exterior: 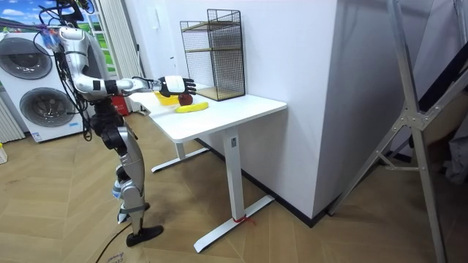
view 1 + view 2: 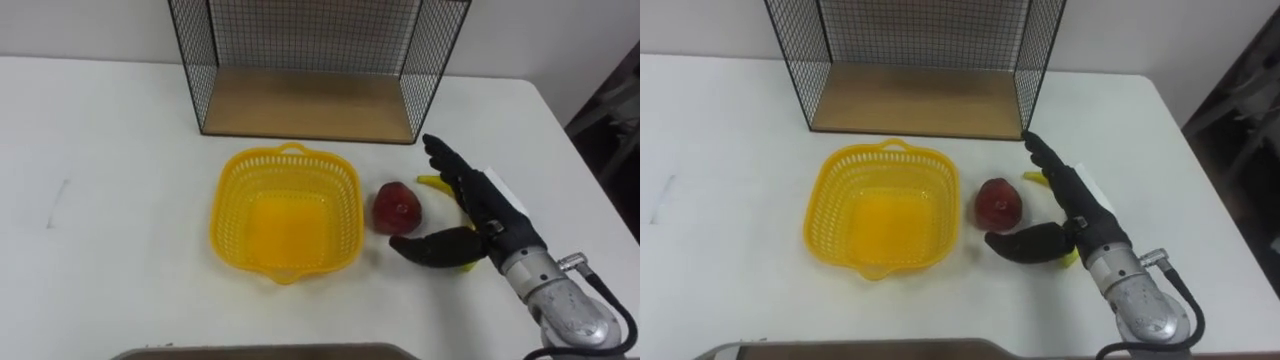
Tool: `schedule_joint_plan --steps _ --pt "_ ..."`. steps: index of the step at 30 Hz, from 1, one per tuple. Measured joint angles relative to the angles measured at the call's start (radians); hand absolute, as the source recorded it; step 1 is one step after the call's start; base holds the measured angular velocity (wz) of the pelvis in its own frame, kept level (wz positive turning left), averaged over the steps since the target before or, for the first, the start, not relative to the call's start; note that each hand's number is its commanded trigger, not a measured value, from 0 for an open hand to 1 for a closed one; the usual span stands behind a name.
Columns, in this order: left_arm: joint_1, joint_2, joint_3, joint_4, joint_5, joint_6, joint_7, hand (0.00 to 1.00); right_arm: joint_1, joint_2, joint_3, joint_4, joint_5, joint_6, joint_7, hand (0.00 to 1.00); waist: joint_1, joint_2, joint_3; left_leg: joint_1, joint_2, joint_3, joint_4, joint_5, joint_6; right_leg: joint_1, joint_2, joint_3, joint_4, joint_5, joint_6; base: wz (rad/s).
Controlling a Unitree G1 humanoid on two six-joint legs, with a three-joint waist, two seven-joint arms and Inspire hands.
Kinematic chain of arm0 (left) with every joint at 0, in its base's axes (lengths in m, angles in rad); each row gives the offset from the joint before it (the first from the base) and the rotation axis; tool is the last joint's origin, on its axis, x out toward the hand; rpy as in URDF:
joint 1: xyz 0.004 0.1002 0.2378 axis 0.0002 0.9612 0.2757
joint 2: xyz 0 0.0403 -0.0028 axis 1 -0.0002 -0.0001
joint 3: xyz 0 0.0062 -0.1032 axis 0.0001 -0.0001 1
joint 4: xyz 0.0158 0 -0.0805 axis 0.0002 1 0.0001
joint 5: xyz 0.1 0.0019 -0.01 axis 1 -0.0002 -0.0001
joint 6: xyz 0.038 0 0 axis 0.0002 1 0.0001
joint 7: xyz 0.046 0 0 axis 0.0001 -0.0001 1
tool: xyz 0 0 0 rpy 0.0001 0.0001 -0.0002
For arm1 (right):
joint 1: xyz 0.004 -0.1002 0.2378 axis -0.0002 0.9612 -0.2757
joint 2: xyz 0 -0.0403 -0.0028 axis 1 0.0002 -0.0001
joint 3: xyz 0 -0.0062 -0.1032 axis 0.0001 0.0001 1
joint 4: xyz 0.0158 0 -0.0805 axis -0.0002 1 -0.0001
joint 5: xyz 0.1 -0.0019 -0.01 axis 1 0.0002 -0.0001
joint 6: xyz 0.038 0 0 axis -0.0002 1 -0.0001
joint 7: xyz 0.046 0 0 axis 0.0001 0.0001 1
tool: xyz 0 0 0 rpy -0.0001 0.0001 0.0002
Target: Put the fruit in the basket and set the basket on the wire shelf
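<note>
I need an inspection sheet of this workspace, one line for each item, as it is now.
surface: white table, wire shelf at its far edge, shelf floor bare.
job's things: yellow basket, empty; red apple just right of it, apart; banana partly hidden under the right hand.
clutter: nothing seen.
hands: right hand open, fingers straight beside the apple.
cables: only the robot's own.
surroundings: washing machines behind the robot.

The right hand [image 2: 485,207] hides most of the banana [image 2: 430,181], and the picture's edge cuts off the top of the wire shelf [image 2: 300,105].
</note>
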Motion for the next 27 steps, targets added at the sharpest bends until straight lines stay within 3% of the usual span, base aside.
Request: schedule_joint_plan --steps 12,27 --pt "-0.001 0.012 -0.021 -0.004 0.000 -0.001 0.026 0.00 -0.028 -0.005 0.015 0.098 0.003 0.001 -0.010 0.00 0.001 -0.014 0.0059 -0.002 0.000 -0.016 0.002 0.000 0.000 0.006 0.000 -0.008 -0.001 0.000 0.000 0.02" --pt "0.037 0.016 -0.044 -0.051 0.002 0.007 0.021 0.00 -0.121 -0.005 0.021 0.187 0.004 0.009 -0.011 0.00 0.002 -0.020 0.0059 -0.001 -0.002 -0.041 0.010 0.000 0.000 0.018 -0.002 -0.016 -0.002 0.000 0.000 0.04"
